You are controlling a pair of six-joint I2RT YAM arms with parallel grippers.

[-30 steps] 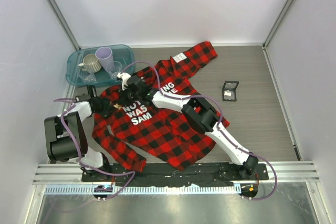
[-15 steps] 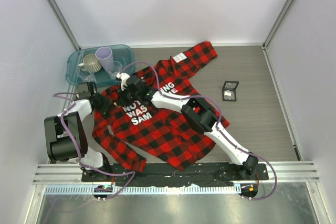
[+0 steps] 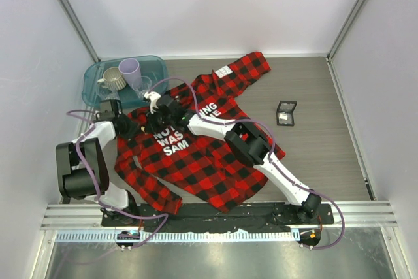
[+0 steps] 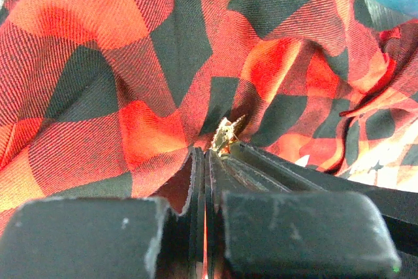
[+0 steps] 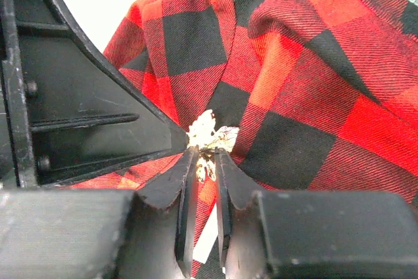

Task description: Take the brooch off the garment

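The red-and-black plaid garment lies spread across the middle of the table, white lettering up. The tiny gold brooch sits on a raised fold near its left shoulder; it also shows in the left wrist view. My right gripper is slightly open around the brooch's lower part. My left gripper is shut on a pinch of the garment right beside the brooch. In the top view both grippers, the left and the right, meet tip to tip and the brooch shows as a gold spot between them.
A teal tray at the back left holds a purple cup and a beige mug, close behind my left wrist. A small black square box lies to the right of the garment. Walls enclose the table.
My left wrist has shifted a little toward the back left, toward the tray, with the fabric still pinched. The right gripper has stayed at the brooch.
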